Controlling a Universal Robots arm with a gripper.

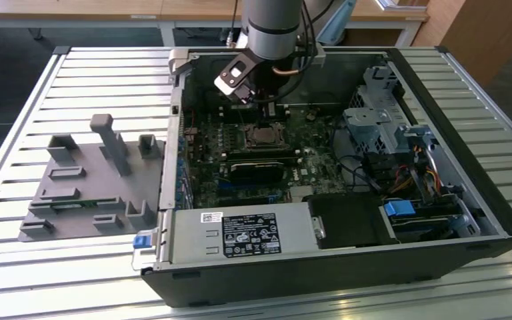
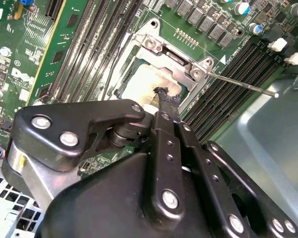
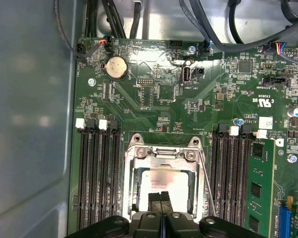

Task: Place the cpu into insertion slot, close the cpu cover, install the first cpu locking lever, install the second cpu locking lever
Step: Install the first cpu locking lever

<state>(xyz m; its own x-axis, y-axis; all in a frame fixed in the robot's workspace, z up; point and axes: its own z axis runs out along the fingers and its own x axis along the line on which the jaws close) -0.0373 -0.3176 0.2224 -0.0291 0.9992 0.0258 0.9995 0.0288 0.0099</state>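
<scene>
1 closed pincer (image 3: 161,196), tips at the cpu (image 3: 156,179) framed by the cpu cover (image 3: 130,183).

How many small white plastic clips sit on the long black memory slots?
4 clips in the first wrist view: two each side of the silvery cpu cover; the gripper may hide others.

Cpu (image 3: 161,181) in insertion slot (image 3: 134,193), memory slots (image 3: 97,173) either side, gripper (image 3: 160,195) over it.
</scene>
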